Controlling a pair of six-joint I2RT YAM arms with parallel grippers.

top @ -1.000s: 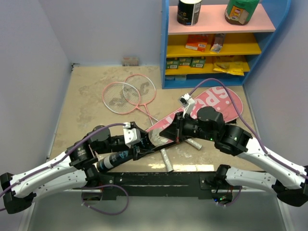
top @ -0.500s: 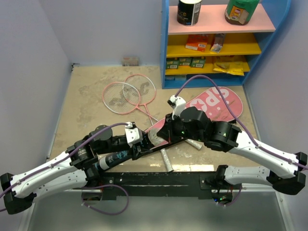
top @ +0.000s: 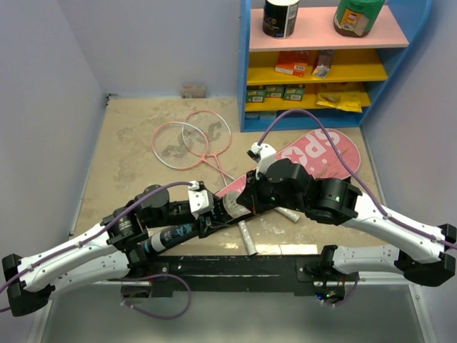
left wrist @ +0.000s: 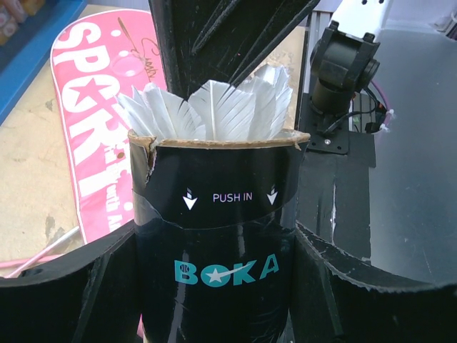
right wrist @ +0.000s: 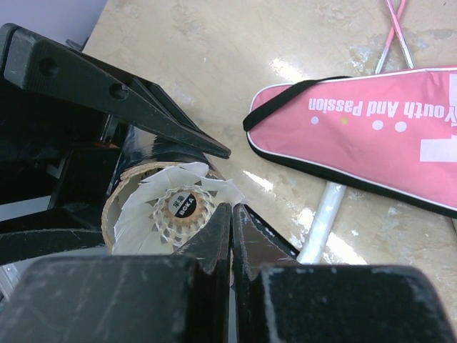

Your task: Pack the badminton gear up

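Two claws meet at the near middle of the worktop [top: 128,161].

1. Left claw [top: 207,219]: closed round the long black shuttle tube [top: 168,237], one finger [left wrist: 86,286] pressed to each side of the barrel just below its open mouth. "PUSH IN" and "BOKA" face the wrist camera. The tube lies slanted, mouth toward the right claw.
2. Rackets [top: 189,139]: two, pink-framed, heads overlapping, flat on the worktop beyond the left claw and well apart from it.
3. Shuttlecock [left wrist: 214,107]: white feathers, seated in the tube mouth, skirt standing out past the rim.
4. Right claw [right wrist: 230,211]: fingers pressed together with barely a slit between them, tips resting on the feather skirt at the tube mouth. Whether a feather is nipped cannot be told.
5. White racket handles: two, sticking out from under the bag, one nearer than the right claw, one just to its right.
6. Bag [top: 318,153]: pink, lettered "SPORT", flat on the worktop, running from beside the right claw away to its right, partly under that arm.
7. Blue shelf unit [top: 244,71]: beyond the bag, holding boxes and jars.
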